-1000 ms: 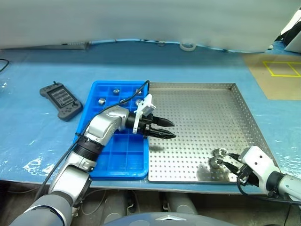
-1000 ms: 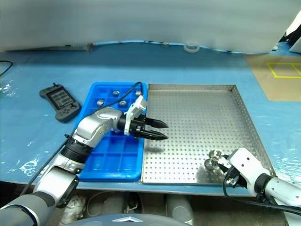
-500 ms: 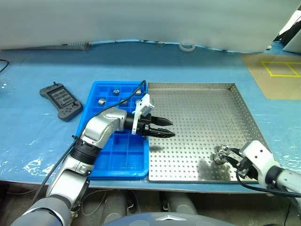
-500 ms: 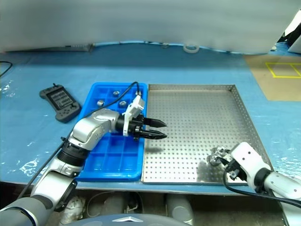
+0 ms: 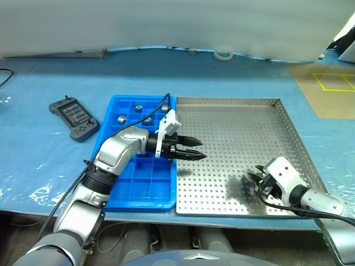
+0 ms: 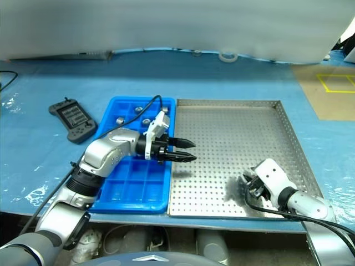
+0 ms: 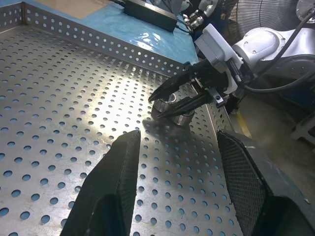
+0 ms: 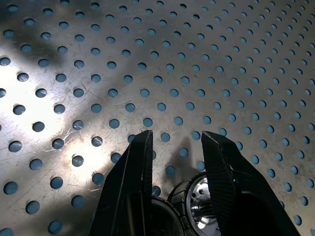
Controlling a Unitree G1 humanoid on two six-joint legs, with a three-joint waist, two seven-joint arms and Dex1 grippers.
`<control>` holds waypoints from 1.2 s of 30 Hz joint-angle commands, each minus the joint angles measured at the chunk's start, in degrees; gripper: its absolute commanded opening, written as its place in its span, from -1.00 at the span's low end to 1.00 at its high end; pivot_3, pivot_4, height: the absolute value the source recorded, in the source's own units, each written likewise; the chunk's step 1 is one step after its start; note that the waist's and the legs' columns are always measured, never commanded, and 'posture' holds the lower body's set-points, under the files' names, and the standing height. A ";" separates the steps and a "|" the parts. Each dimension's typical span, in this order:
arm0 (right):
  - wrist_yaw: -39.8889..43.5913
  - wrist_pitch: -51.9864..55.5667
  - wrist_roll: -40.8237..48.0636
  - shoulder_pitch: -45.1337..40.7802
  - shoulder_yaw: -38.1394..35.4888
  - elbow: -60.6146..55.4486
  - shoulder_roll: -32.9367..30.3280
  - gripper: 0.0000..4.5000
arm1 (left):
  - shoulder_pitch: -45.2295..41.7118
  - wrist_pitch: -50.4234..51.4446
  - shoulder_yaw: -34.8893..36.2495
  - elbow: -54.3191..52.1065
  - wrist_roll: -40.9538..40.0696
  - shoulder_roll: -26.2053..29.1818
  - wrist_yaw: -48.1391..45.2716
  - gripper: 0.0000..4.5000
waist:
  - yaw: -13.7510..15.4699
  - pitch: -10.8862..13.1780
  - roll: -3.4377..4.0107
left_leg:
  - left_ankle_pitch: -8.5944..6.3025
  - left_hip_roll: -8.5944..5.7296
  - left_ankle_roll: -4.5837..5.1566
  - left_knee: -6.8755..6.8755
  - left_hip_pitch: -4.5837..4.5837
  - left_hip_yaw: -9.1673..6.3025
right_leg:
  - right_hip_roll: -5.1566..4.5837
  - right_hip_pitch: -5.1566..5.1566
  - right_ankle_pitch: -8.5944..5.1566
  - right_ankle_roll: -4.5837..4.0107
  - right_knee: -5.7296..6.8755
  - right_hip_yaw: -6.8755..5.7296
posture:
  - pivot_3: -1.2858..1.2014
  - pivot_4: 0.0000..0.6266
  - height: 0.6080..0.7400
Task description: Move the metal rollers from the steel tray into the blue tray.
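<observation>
Two metal rollers [image 7: 173, 107] sit together on the steel tray [image 5: 233, 116] near its front right corner, right at the right gripper [image 7: 158, 104], whose jaws stand parted with the fingers straddling them; whether they actually pinch one yet, cannot tell. Several more rollers already lie in the far compartments of the blue tray [image 5: 141, 191], which lies touching the steel tray's left edge. Left gripper [image 5: 197, 155] hovers over the seam between the two trays, jaws parted, holding nothing. Judgement: rollers look solid steel, dense for their size, rigid, polished and slippery, and round so likely to roll or squirt out on the perforated floor; best taken across the curved sides at mid-height, or by the flat ends, one at a time since the pair touch. Hard to make out: in the right wrist view the rollers are cut off at the frame edge behind the fingers [image 8: 224, 167], and from the head views the right hand covers them, so contact is unclear
</observation>
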 commanded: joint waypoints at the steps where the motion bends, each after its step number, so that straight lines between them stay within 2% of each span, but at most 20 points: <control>1: 2.62 -1.70 4.49 1.48 -7.91 -0.60 -0.17 -0.29 | -0.04 -1.08 0.73 -0.30 -0.60 -0.58 0.04 0.14 | 0.01 0.01 0.04 | 0.00 0.00 0.00 0.01 0.00 0.00 | 0.00 0.01 0.00 0.00 0.00 0.00 | -0.33 -0.52 1.00; 5: 9.05 -9.23 4.88 8.93 -16.38 4.90 -2.99 -0.29 | -0.71 -0.93 1.15 1.18 -0.89 -0.98 -0.16 0.14 | 0.45 0.00 0.06 | -0.02 0.00 0.02 0.02 -0.01 0.00 | -0.01 0.04 0.00 0.00 -0.02 0.00 | -0.33 -0.52 1.00; 10: 10.55 -13.99 3.11 13.47 -20.19 10.56 -3.98 -0.29 | -0.68 -0.13 1.12 0.28 -1.23 -1.43 0.46 0.14 | -0.12 0.00 0.05 | -0.04 0.00 0.05 0.03 -0.08 0.00 | -0.01 -0.02 0.00 0.00 -0.05 0.00 | -0.35 -0.52 1.00; 16: 10.41 -19.92 0.44 15.10 -17.65 15.28 -2.90 -0.29 | 0.22 -0.93 0.92 -0.10 -0.79 -1.47 0.50 0.14 | -0.30 -0.02 0.09 | -0.03 0.00 0.03 0.05 0.00 0.00 | 0.00 0.01 -0.01 0.02 -0.04 0.00 | -0.35 -0.52 1.00; 29: 9.54 -18.97 -1.48 8.78 -8.43 12.77 -2.45 -0.29 | 0.20 5.19 2.04 -6.96 -3.69 -0.65 4.77 0.14 | -1.98 0.00 -0.12 | -0.04 0.01 0.06 0.12 0.01 0.00 | 0.00 0.03 0.00 0.00 -0.05 0.00 | -0.33 -0.52 1.00; 36: 12.50 -16.87 -0.29 10.81 -9.25 10.04 -4.28 -0.29 | 0.07 1.30 1.03 -1.08 -1.67 -2.22 4.53 0.14 | -1.92 0.00 -0.22 | -0.04 0.02 0.04 0.16 0.06 0.00 | -0.01 0.07 -0.02 0.03 -0.07 0.00 | -0.32 -0.52 1.00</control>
